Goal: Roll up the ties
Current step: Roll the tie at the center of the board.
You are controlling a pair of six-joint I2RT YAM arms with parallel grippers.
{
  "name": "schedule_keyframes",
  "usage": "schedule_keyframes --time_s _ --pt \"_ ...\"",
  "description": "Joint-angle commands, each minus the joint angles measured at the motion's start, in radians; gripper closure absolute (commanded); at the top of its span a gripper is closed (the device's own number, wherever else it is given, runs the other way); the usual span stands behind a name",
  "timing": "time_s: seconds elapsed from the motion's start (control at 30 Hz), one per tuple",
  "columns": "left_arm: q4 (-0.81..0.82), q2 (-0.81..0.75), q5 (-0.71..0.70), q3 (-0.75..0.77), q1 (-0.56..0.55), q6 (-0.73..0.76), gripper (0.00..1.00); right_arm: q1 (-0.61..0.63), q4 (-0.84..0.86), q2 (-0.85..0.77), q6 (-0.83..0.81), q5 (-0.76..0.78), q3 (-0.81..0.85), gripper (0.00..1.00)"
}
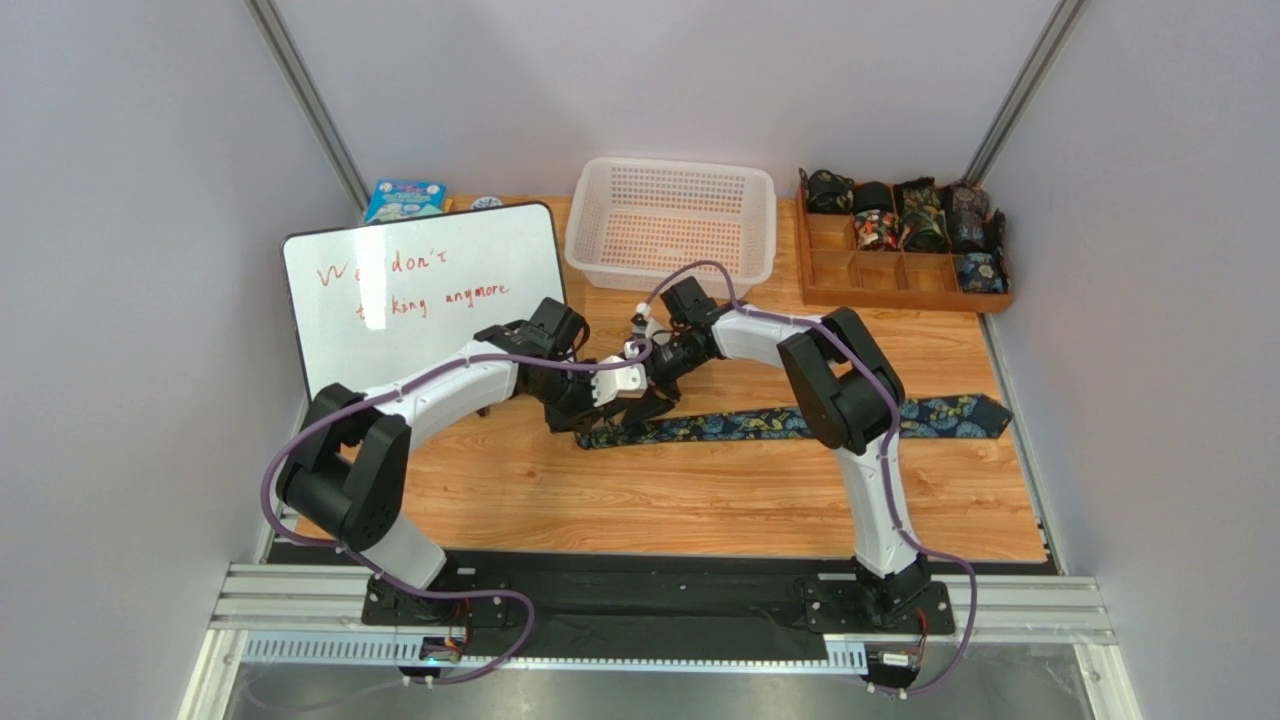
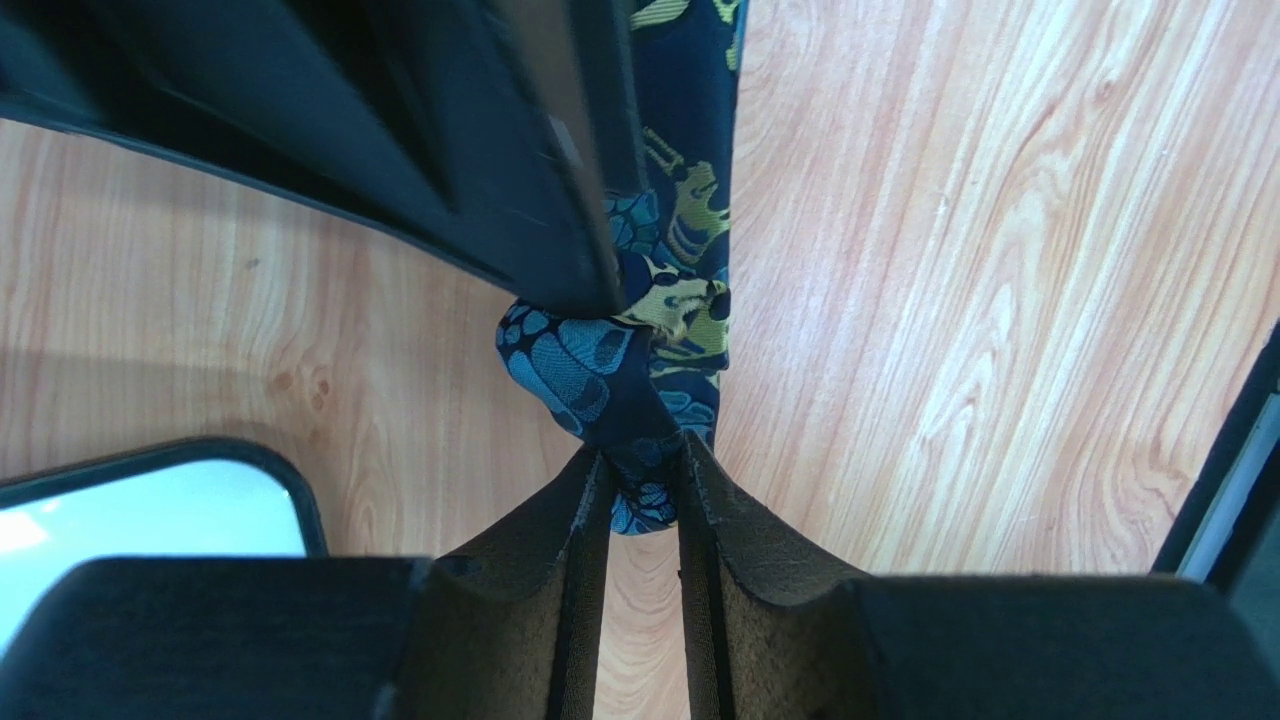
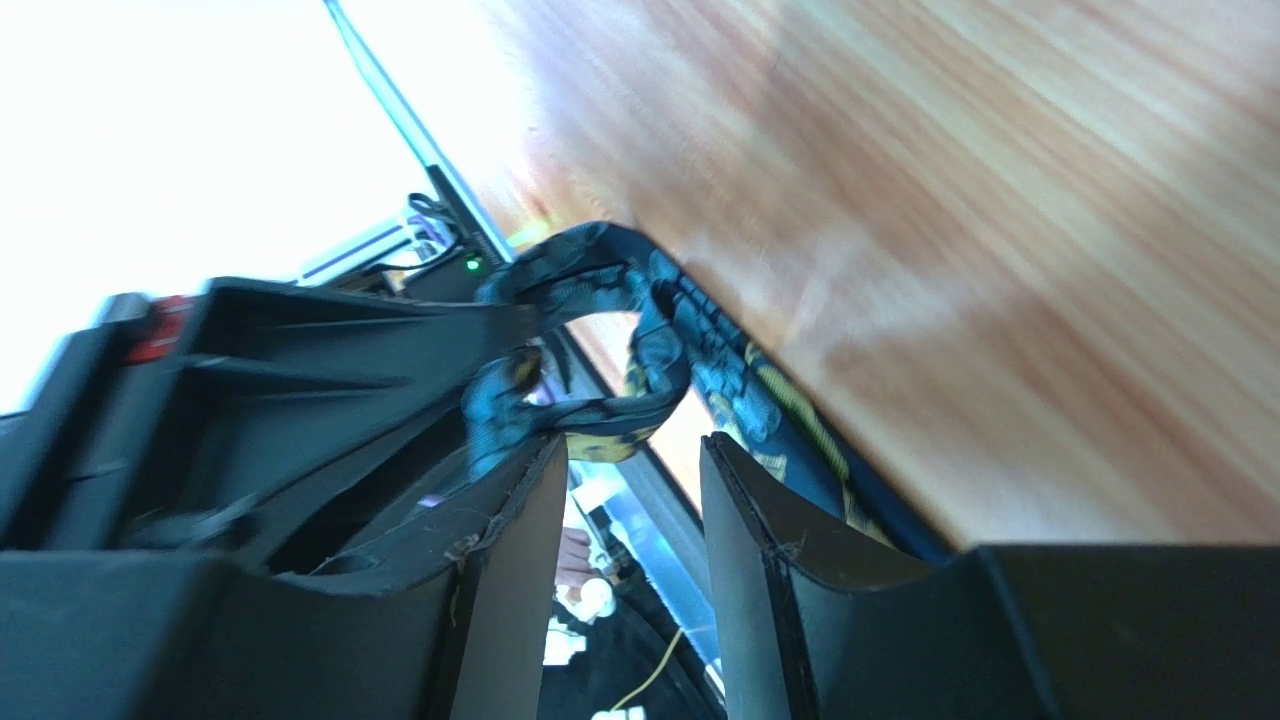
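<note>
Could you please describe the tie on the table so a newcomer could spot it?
On the wooden table, in front of the white basket, a long dark tie with blue and yellow paisley runs left to right. Unlike the rolled ties in the wooden tray at the back right, it lies stretched out.

- Top external: high, from the near side, looking down on the whole table.
- Wrist views: close, facing the tabletop; both share the curled end of the tie.
</note>
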Motion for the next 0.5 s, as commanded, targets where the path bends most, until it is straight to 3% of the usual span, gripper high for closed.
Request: schedule_keyframes --time_s 0.0,0.47 --pt "-0.005 0.013 0.046 0.038 -0.022 -0.012 0.73 -0.04 -0.047 -0.09 -0.009 -0.054 -0.001 0.56" --pt "0.047 0.09 -0.003 0.061 -0.093 -0.05 0.69 -0.054 -0.078 -0.105 -0.043 -0.057 -0.055 0.55"
